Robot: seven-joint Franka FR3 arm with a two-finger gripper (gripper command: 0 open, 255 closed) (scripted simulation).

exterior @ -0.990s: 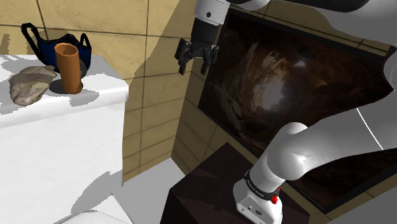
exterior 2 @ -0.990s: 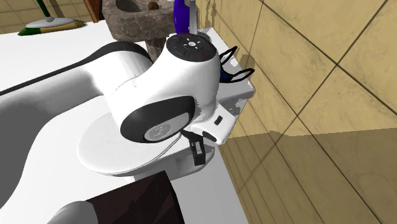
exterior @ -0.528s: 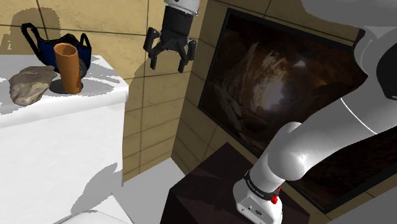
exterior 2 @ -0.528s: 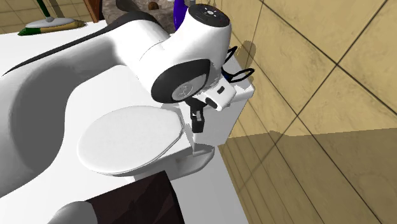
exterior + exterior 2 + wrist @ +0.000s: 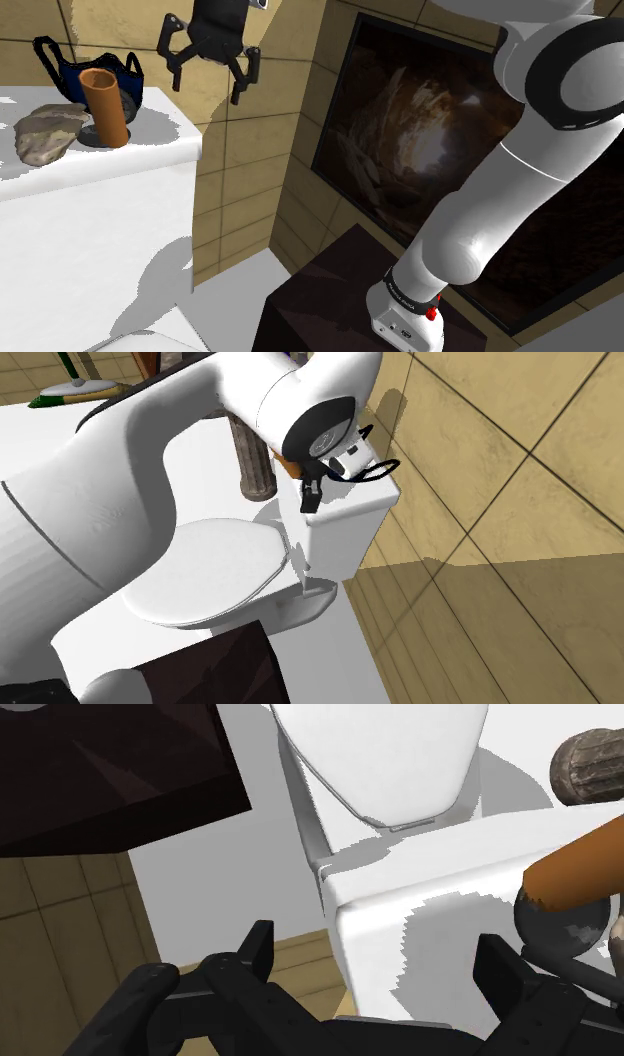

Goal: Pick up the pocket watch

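On the white toilet tank's top [image 5: 150, 150] a dark blue rounded thing with black loops [image 5: 70, 75], apparently the pocket watch, sits against the wall behind an upright orange-brown cylinder [image 5: 105, 100]. Its black loop [image 5: 378, 465] hangs near the tank's corner. In the wrist view it appears as a dark round body [image 5: 555, 926] just beyond one finger. My gripper [image 5: 202, 88] hangs open in the air to the right of the tank top and above it, close to the tiled wall. Its fingers [image 5: 255, 949] stand wide apart with nothing between them.
A grey stone-like lump [image 5: 45, 133] lies at the tank top's left. The white toilet lid [image 5: 200, 567] lies below the tank. A dark framed panel [image 5: 430, 140] covers the wall at the right. The dark stand [image 5: 320, 290] is at the lower right.
The arm has swung the gripper up and toward the shoulder view's left, from in front of the dark panel to beside the tank top. The fingers stayed open.
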